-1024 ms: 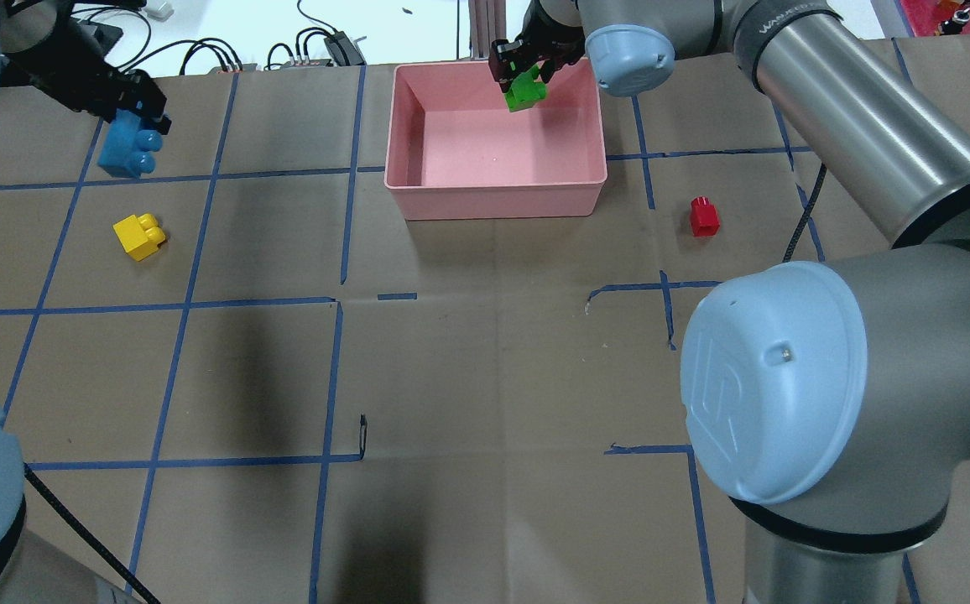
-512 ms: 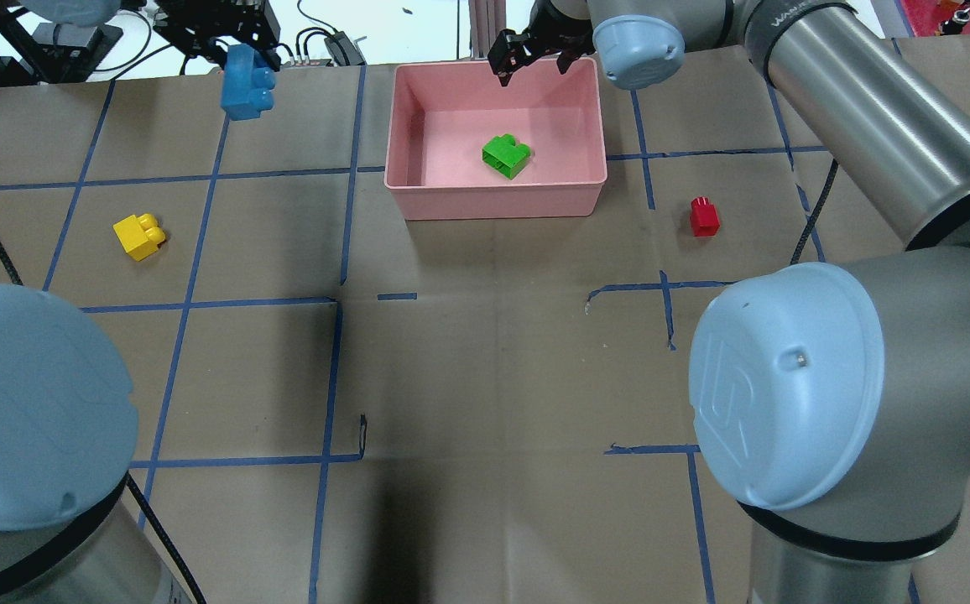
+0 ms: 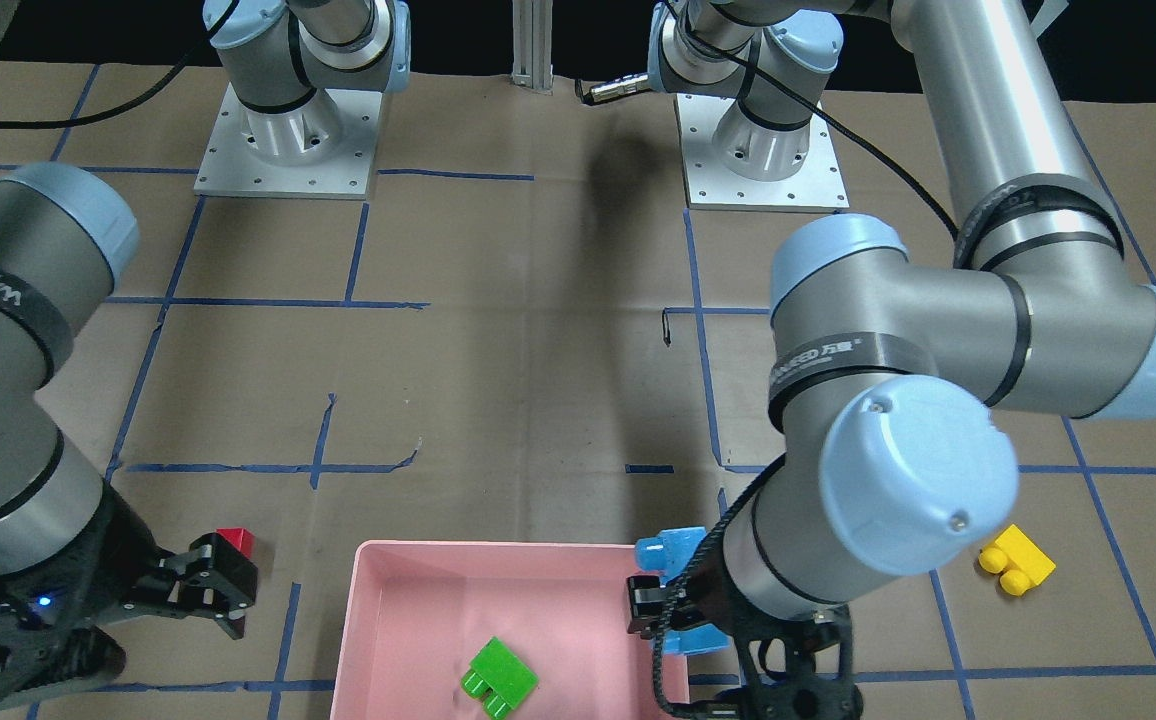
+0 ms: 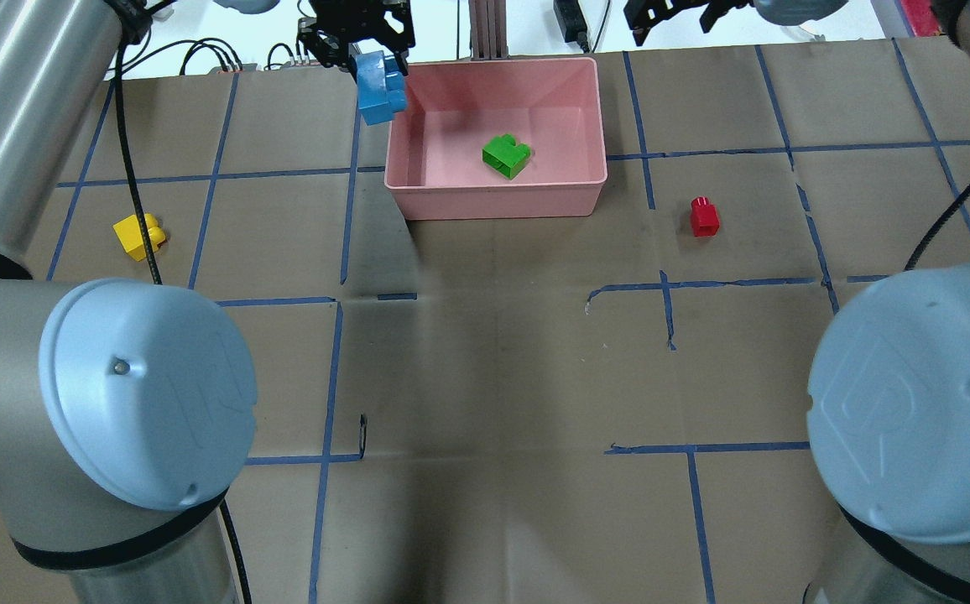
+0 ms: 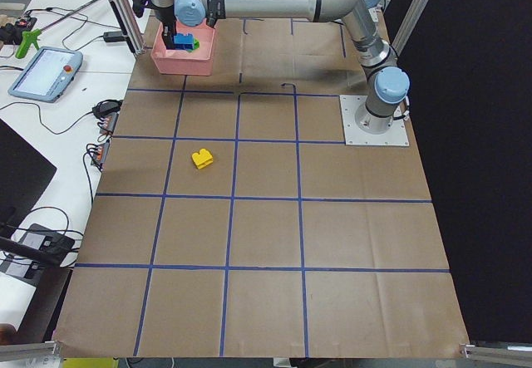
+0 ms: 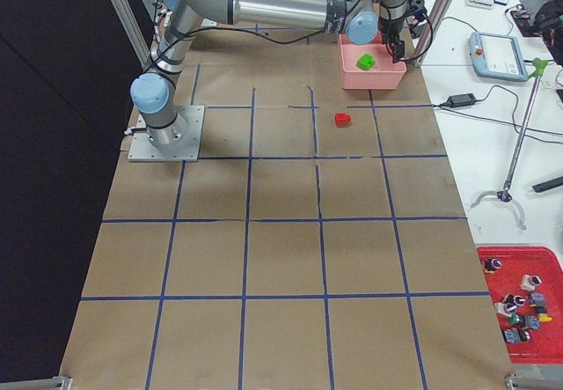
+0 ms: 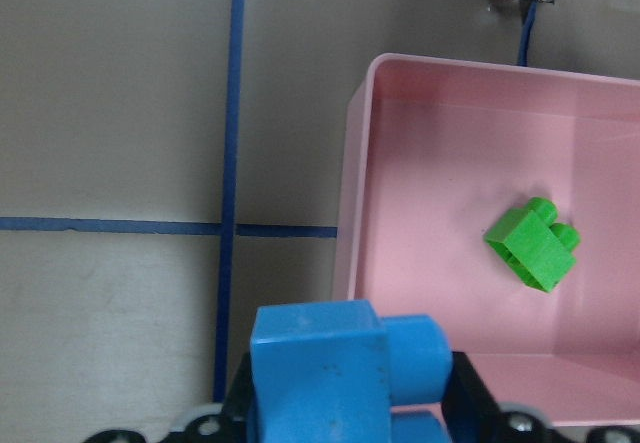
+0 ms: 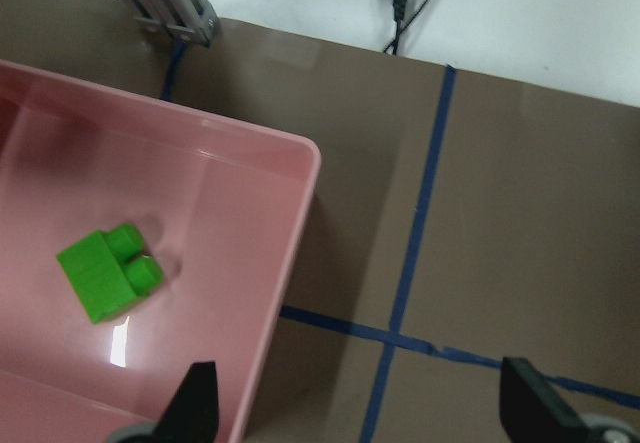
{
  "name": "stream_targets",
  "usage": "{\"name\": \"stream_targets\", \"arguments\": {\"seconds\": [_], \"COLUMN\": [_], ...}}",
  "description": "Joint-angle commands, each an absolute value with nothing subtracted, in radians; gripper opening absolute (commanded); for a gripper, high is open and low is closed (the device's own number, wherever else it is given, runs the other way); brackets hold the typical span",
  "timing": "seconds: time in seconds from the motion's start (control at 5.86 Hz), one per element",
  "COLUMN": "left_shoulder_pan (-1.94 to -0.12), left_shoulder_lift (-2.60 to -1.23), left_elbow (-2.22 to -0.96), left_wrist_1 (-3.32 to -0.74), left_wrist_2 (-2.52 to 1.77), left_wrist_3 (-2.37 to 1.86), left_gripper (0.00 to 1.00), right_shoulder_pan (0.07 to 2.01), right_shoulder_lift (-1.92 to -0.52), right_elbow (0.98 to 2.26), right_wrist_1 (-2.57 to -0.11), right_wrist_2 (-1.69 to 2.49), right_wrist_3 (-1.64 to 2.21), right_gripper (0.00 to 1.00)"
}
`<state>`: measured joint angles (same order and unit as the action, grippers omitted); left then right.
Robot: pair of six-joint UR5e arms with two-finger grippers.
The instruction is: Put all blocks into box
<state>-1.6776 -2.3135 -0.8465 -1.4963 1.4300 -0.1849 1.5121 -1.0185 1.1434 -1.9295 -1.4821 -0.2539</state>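
The pink box (image 4: 493,200) stands at the table's far middle. The green block (image 4: 507,156) lies inside it, also seen in the right wrist view (image 8: 108,273). My left gripper (image 4: 370,60) is shut on the light blue block (image 4: 381,88) and holds it above the box's far left corner; the left wrist view shows the block (image 7: 330,373) by the box rim (image 7: 350,193). My right gripper (image 4: 678,13) is open and empty, beyond the box's right side. The red block (image 4: 704,216) lies right of the box. The yellow block (image 4: 139,236) lies far left.
An aluminium post (image 4: 485,25) stands just behind the box. Cables and a power brick (image 4: 569,21) lie past the far table edge. Blue tape lines grid the brown table cover. Both arms' large elbows fill the near corners of the overhead view.
My right gripper let go of the green block, which dropped into the box, then moved right, away from the box. My left gripper carried the blue block rightward to the box's corner.
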Motion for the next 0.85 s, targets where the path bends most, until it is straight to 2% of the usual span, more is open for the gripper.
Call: {"name": "stream_targets", "arguments": {"seconds": [0.0, 0.34, 0.51, 0.68], "left_shoulder_pan": [-1.729, -1.790, -1.802, -1.801], "left_shoulder_lift": [-2.384, -2.423, -2.431, -2.431], "left_elbow": [-0.824, -0.830, -0.834, -0.830], "left_wrist_1": [-1.477, -1.453, -1.363, -1.359], "left_wrist_2": [1.434, 1.498, 1.532, 1.534], "left_wrist_3": [-0.216, -0.225, -0.221, -0.219], "left_gripper": [0.02, 0.08, 0.34, 0.44], "right_shoulder_pan": [1.471, 1.462, 1.462, 1.462], "right_shoulder_lift": [-1.052, -1.142, -1.143, -1.126], "right_elbow": [1.330, 1.661, 1.727, 1.752], "right_wrist_1": [-2.069, -2.361, -2.467, -2.497], "right_wrist_2": [-1.558, -1.557, -1.559, -1.566], "right_wrist_3": [-0.258, -0.212, -0.203, -0.193], "right_gripper": [0.99, 0.99, 0.99, 1.00]}}
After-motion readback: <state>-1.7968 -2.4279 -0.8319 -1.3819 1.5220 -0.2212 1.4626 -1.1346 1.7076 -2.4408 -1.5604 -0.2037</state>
